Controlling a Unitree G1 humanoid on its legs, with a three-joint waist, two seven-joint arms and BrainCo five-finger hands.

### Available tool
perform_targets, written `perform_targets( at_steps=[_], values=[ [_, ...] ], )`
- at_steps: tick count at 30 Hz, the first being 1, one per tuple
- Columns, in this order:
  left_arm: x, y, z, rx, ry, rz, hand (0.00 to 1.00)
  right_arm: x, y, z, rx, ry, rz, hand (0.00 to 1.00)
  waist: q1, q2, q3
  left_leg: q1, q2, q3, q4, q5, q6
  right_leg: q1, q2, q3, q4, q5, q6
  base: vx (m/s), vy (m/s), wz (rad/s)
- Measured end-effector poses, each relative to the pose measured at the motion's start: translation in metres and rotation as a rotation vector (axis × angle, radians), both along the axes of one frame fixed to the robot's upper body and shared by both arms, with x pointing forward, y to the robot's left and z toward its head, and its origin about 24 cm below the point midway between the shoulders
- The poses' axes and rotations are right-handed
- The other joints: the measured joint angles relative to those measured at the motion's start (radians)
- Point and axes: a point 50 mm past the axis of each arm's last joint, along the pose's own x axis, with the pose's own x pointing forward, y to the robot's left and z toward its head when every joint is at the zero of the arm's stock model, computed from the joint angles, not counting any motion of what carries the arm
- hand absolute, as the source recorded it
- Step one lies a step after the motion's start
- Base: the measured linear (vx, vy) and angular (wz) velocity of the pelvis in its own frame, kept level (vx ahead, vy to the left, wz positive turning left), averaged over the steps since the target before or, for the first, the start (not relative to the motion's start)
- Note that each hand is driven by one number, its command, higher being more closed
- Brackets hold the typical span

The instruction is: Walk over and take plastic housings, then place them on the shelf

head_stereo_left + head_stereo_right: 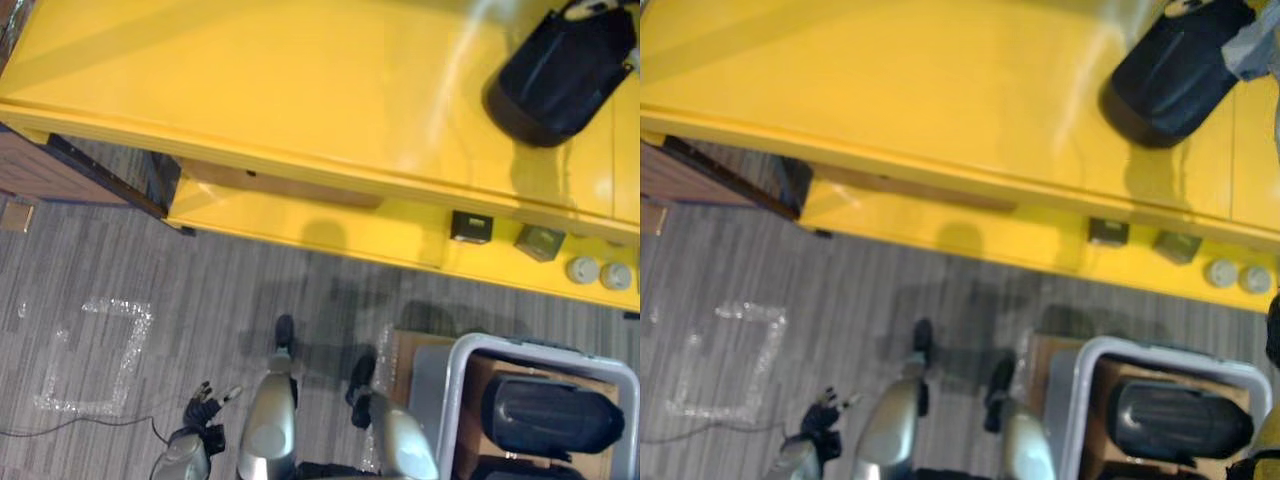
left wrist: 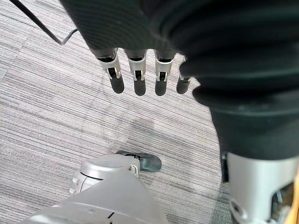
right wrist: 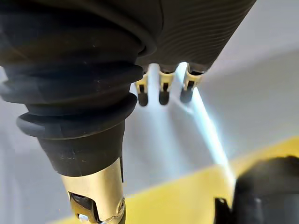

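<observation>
We see one black plastic housing lying on the far right of the yellow shelf, its long axis running from near left to far right. Our right hand is up by that spot, fingers straight and relaxed and holding nothing. In its wrist view the housing lies apart from the fingertips, not touching them. Our left hand hangs low at the near left above the carpet, fingers also straight and empty.

We judge that this housing is already placed and the next one must come from the bin. The pale bin stands on the floor at the near right, just in front of the shelf's lower ledge. In it lies a second housing, its long axis running left to right, and a further dark shape shows under it at the near edge, which we cannot identify.

The bin lies below and nearer than the right hand, on that arm's own side. The left hand is well apart from it, so we take the right arm as the better placed for the reach down.

On the lower ledge sit two small boxes and, to their right, two round white parts
</observation>
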Motion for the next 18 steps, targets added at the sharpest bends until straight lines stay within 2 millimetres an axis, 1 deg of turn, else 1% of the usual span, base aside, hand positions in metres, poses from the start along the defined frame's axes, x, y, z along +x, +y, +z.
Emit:
perform_targets(
  at_steps=[2, 4, 5, 6, 7, 9, 11, 16, 18],
  values=[
    [-0.004, 0.001, -0.001, 0.0, 0.009, 0.007, 0.0, 0.0, 0.0, -0.013, 0.023, 0.039, 0.038, 0.0, -0.019, -0.003, 0.001, 0.0, -0.003, 0.001, 0.0, -0.001, 0.001, -0.001, -0.003, 0.0, 0.0, 0.0, 0.002, 0.01, 0.009, -0.04],
    [-0.005, 0.002, -0.001, 0.001, 0.01, 0.013, 0.0, 0.005, 0.002, -0.035, 0.032, 0.201, 0.096, 0.0, -0.037, -0.003, 0.001, 0.002, -0.004, 0.004, 0.0, -0.001, 0.002, -0.001, -0.005, 0.004, 0.001, 0.001, 0.004, 0.0, 0.003, -0.05],
    [-0.005, 0.002, -0.001, 0.002, 0.009, 0.014, 0.0, 0.006, 0.002, -0.04, 0.039, 0.249, 0.114, 0.0, -0.041, -0.004, 0.001, 0.002, -0.004, 0.004, 0.0, -0.001, 0.002, -0.001, -0.005, 0.004, 0.002, 0.001, 0.004, 0.0, 0.0, 0.0],
    [-0.005, 0.003, -0.001, 0.002, 0.008, 0.02, 0.0, 0.008, 0.001, -0.053, 0.05, 0.352, 0.143, 0.0, -0.046, -0.005, 0.001, 0.004, -0.003, 0.005, 0.0, -0.001, 0.002, -0.001, -0.004, 0.005, 0.003, 0.001, 0.004, 0.01, -0.012, -0.03],
    [-0.005, 0.004, -0.001, 0.002, 0.008, 0.022, 0.0, 0.009, 0.0, -0.059, 0.046, 0.414, 0.152, 0.0, -0.047, -0.005, 0.002, 0.007, -0.002, 0.006, 0.0, -0.001, 0.002, 0.0, -0.003, 0.008, 0.004, 0.001, 0.003, 0.01, -0.013, -0.05],
    [-0.007, 0.005, -0.001, 0.003, 0.009, 0.031, 0.0, 0.01, -0.001, -0.066, 0.044, 0.487, 0.17, 0.0, -0.048, -0.007, 0.003, 0.015, 0.0, 0.011, 0.0, -0.001, 0.001, 0.003, -0.001, 0.017, 0.005, 0.001, 0.003, 0.02, -0.015, -0.09],
    [-0.007, 0.008, 0.0, 0.005, 0.006, 0.047, 0.0, 0.009, 0.0, -0.068, 0.037, 0.533, 0.196, 0.0, -0.048, -0.014, 0.004, 0.018, 0.002, 0.017, 0.0, -0.002, 0.001, 0.003, 0.002, 0.025, 0.005, 0.001, 0.003, 0.01, -0.017, -0.09],
    [-0.008, 0.011, 0.001, 0.01, 0.002, 0.059, 0.0, 0.008, 0.001, -0.077, 0.013, 0.655, 0.245, 0.0, -0.055, -0.055, 0.001, 0.018, 0.004, 0.023, 0.0, -0.004, 0.001, 0.002, 0.003, 0.028, 0.001, 0.001, 0.003, 0.01, -0.008, -0.03],
    [-0.007, 0.012, 0.001, 0.011, 0.0, 0.059, 0.0, 0.008, 0.001, -0.08, 0.006, 0.685, 0.25, 0.0, -0.054, -0.064, 0.0, 0.018, 0.003, 0.023, 0.0, -0.005, 0.001, 0.004, 0.002, 0.028, 0.0, 0.001, 0.003, 0.0, 0.0, 0.0]
  ],
)
